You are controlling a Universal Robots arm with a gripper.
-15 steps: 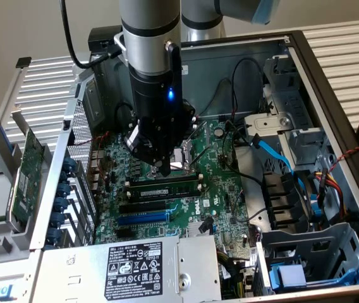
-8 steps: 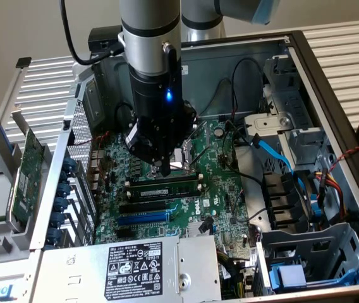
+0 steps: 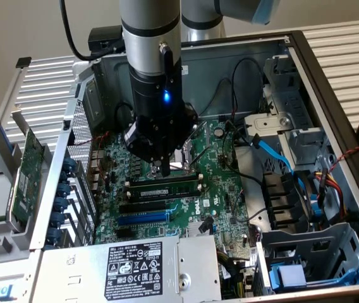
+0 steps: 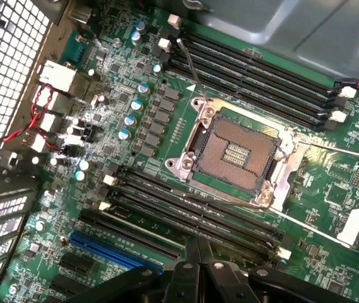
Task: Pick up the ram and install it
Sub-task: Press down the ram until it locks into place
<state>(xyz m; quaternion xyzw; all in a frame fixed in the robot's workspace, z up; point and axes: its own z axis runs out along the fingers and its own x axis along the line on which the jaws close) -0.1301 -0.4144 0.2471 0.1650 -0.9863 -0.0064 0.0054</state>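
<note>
The gripper hangs low inside the open computer case, its fingers pressed together with nothing between them. In the wrist view the closed fingertips meet in a narrow point just above the bank of black memory slots that runs alongside the CPU socket.

The ram lies directly under the fingertips — a long, narrow green stick standing on edge in one of the slots on the motherboard, just on the near side of the socket as the exterior view sees it. It runs level from one end of its slot to the other, parallel to the empty black slots beside it. From the exterior view the fingertips come down at about the middle of the stick's length and look to be touching its top edge or a hair above it; which of the two I cannot tell.

Toward the front of the board a blue expansion slot runs parallel to the memory slots. A second bank of memory slots sits on the far side of the socket from the fingers. At the exterior view's left, outside the case, a larger green expansion card stands upright in a grey holder — well apart from the gripper. The power supply, with its black label, fills the near edge of the case.
</note>
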